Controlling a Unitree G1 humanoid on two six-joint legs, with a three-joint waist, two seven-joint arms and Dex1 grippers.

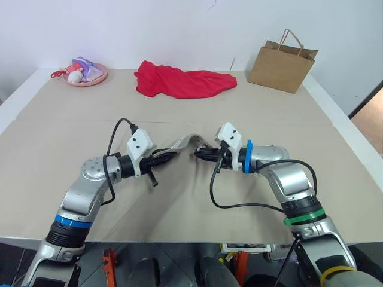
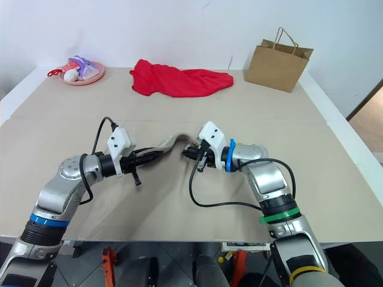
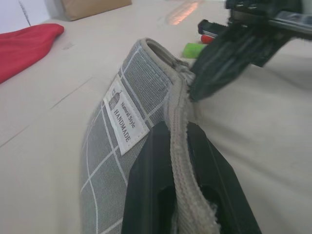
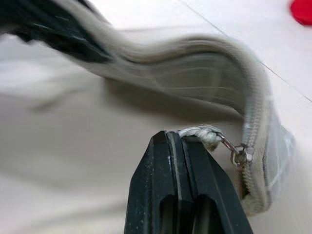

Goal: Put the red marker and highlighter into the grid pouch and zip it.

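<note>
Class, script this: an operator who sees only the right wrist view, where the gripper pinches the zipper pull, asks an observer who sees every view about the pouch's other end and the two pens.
Operator: My right gripper pinches the zipper pull. What holds the pouch's other end?
Observer: The left gripper is shut on the grid pouch, clamping its rim beside the white label.
Operator: Are the pens inside?
Observer: It seems not. The highlighter and the red marker lie on the table, outside the pouch, just past your gripper.
</note>
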